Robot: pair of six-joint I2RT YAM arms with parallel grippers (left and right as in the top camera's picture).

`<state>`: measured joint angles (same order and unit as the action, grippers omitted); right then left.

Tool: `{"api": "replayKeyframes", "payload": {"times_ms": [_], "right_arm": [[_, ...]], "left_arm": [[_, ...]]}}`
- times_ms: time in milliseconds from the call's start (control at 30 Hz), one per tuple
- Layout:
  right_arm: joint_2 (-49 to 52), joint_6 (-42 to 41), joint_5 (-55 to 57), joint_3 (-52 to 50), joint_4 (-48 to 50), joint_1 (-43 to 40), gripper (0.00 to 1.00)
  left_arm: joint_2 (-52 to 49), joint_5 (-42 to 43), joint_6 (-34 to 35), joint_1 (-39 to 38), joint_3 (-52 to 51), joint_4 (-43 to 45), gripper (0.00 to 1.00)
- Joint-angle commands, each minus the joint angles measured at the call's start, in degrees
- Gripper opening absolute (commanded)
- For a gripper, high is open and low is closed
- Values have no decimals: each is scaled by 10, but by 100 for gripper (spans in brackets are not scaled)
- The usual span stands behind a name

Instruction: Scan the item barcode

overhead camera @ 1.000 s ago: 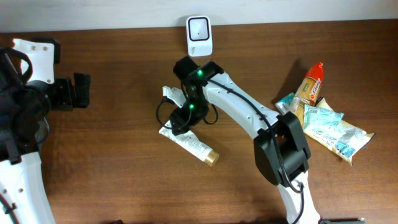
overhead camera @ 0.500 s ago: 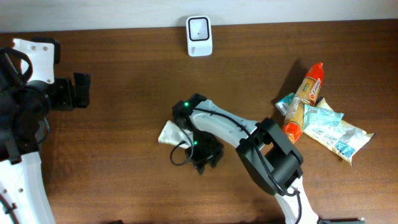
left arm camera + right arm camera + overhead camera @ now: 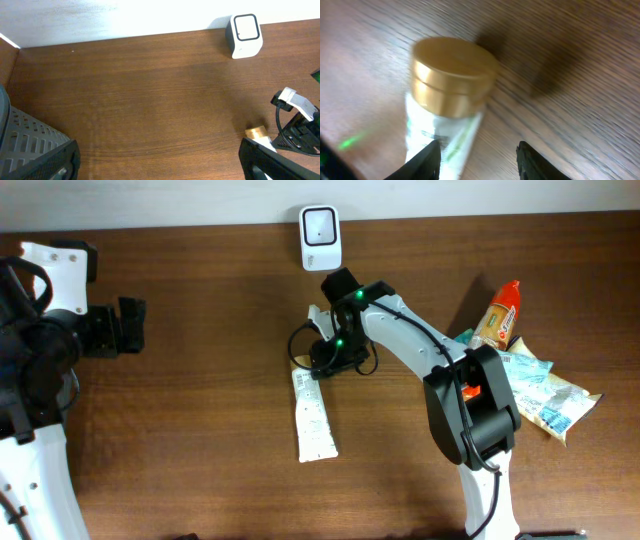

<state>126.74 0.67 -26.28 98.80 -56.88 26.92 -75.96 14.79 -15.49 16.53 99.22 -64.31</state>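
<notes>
Tube: a white tube [image 3: 312,420] is laid flat on the table [image 3: 200,430], near the middle. The crimped end is pointed to 6 o'clock and the capped end to 11 o'clock.
Gold cap: the gold cap [image 3: 452,75] is seen blurred in the right wrist view, just beyond the fingertips.
Right gripper: the right gripper [image 3: 479,150] is set over the capped end with its jaws partway apart. The tube body is seen against one finger, with a gap at the other. It is not clamped.
Left gripper: the left gripper [image 3: 159,152] is held at 9 o'clock, well apart from the tube. Its jaws are spread wide and nothing is held.
Packets: a pile of packets [image 3: 530,385] is heaped at 3 o'clock.
Scanner: the white scanner [image 3: 320,237] is stood at 12 o'clock, against the far wall.
</notes>
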Motion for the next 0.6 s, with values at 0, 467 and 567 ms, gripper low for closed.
{"api": "replayKeyframes", "payload": {"times_ms": [0,467,567], "right_arm": [[-7,7,-68,9,6,1,49],[-252,-31,-79,-89,-89,-56,52],[-252,-131,-174,-276,110,-44,52]], "left_arm": [[3,7,-9,2,4,-1,99],[3,6,-9,2,4,-1,99],[3,6,-9,2,4,-1,99]]}}
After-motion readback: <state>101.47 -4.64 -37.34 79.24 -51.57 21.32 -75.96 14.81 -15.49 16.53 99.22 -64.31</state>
